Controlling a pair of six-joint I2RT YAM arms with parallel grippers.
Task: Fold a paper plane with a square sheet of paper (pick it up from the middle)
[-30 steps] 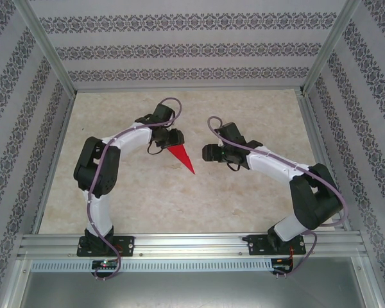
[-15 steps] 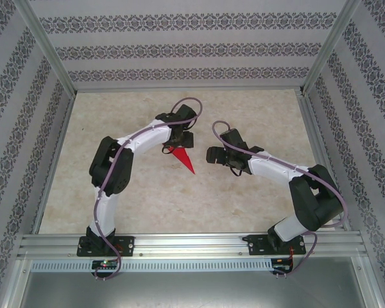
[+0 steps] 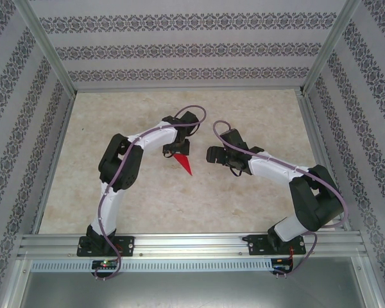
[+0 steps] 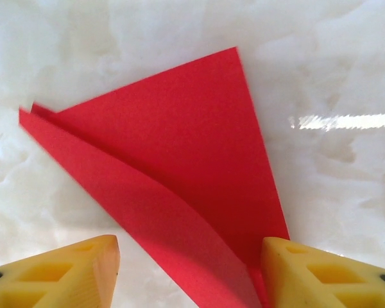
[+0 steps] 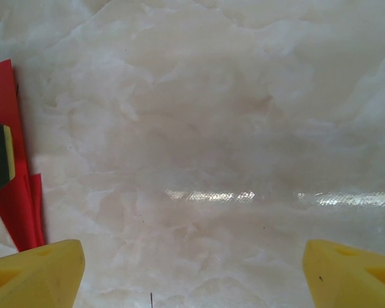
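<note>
Red paper plane (image 4: pixel 179 173), yellow gripper fingers (image 4: pixel 58 273), cream marbled table (image 5: pixel 244 128), grey-patterned walls (image 3: pixel 179 48)

Pale marbled table (image 3: pixel 256 109); red paper plane (image 3: pixel 184 164) lying mid-table

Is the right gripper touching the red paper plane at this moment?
Apart. In the top external view, bare table shows between the right gripper and the paper plane.

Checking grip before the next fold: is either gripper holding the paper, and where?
Nothing is held. The left gripper stands open astride the paper plane; the right gripper is open beside it.
</note>
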